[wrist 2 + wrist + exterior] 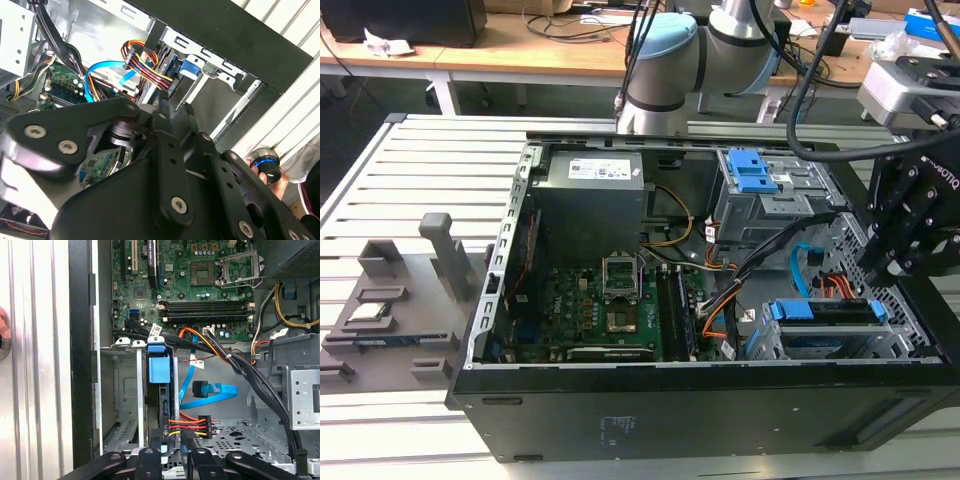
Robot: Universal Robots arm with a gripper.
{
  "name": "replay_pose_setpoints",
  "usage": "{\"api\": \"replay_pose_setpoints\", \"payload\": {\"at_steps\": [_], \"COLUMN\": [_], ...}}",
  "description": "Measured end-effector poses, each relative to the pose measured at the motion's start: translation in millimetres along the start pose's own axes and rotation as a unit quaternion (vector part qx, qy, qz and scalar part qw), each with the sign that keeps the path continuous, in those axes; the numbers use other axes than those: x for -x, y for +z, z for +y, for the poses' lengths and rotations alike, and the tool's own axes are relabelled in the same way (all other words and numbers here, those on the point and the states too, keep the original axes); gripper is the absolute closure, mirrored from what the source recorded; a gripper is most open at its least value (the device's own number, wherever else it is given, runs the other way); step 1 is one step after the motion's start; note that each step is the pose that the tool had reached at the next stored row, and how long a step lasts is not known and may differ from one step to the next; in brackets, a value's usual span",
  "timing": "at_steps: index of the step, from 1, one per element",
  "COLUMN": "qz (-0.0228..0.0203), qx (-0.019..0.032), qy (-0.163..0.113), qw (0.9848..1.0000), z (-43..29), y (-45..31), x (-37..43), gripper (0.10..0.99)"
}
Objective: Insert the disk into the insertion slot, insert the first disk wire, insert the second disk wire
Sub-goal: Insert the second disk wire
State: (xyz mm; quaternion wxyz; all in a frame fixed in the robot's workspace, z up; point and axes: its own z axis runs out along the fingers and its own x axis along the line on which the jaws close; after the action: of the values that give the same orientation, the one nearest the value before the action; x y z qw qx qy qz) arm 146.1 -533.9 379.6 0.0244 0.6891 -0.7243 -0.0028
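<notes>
The disk (160, 371) is seated in the insertion slot (127, 385). The jaws of the gripper (174, 440) are drawn narrow beside the first disk wire (187, 425), best pressed home squarely.

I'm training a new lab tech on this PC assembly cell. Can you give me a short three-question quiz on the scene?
1. True or false: the disk sits inside the insertion slot.
2. The claw hovers nearest to: A) the power supply, B) the insertion slot, C) the CPU socket.
3. Fill in: the flat second disk wire is light ____.
Key: 1 true; 2 B; 3 blue.
</notes>
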Motion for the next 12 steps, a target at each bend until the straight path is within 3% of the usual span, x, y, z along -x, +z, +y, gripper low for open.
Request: {"api": "replay_pose_setpoints", "payload": {"at_steps": [2, 4, 6, 12], "qz": [0.0003, 0.0001, 0.0, 0.0], "qx": [0.0, 0.0, 0.0, 0.0], "qy": [0.0, 0.0, 0.0, 0.0], "qw": [1.0, 1.0, 1.0, 1.0], "z": [0.1, 1.8, 7.2, 20.6], "y": [-0.4, 0.4, 1.0, 2.2], "x": [0.8, 11.3, 18.9, 26.9], "gripper": [0.784, 0.784, 0.784, 0.784]}}
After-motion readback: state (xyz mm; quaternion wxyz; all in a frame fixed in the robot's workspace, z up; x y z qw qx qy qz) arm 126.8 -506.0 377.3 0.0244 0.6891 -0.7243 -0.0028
